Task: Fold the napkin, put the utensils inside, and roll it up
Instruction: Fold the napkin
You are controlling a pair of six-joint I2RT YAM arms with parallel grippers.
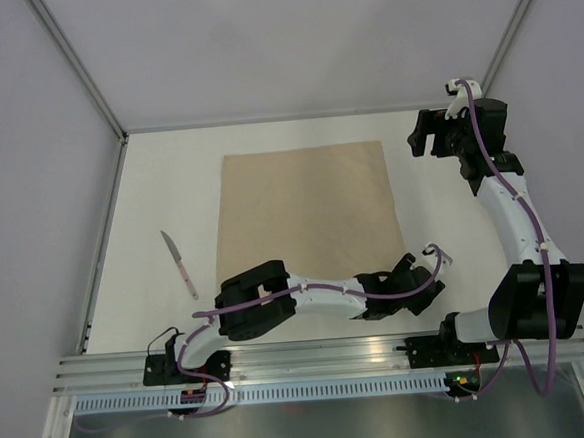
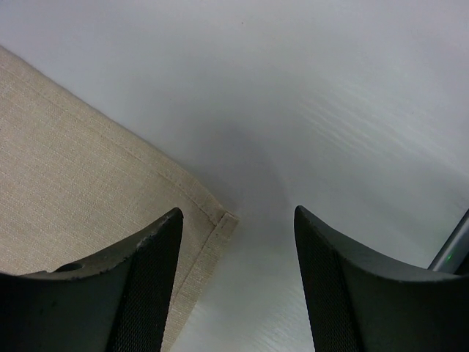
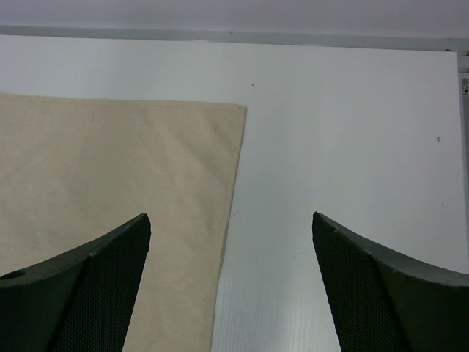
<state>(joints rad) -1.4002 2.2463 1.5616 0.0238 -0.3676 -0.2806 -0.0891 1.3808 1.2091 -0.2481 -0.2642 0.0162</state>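
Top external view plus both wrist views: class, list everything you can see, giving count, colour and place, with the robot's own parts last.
napkin: one, tan-beige, spread flat mid-table
knife: one, silvery blade with pinkish handle, on the table left of the napkin, apart from it
table: one, white, under everything
rail: one, silver metal, along the near edge
left gripper: one, black fingers, open, over the napkin's near right corner
right gripper: one, black fingers, open, at the far right, off the napkin
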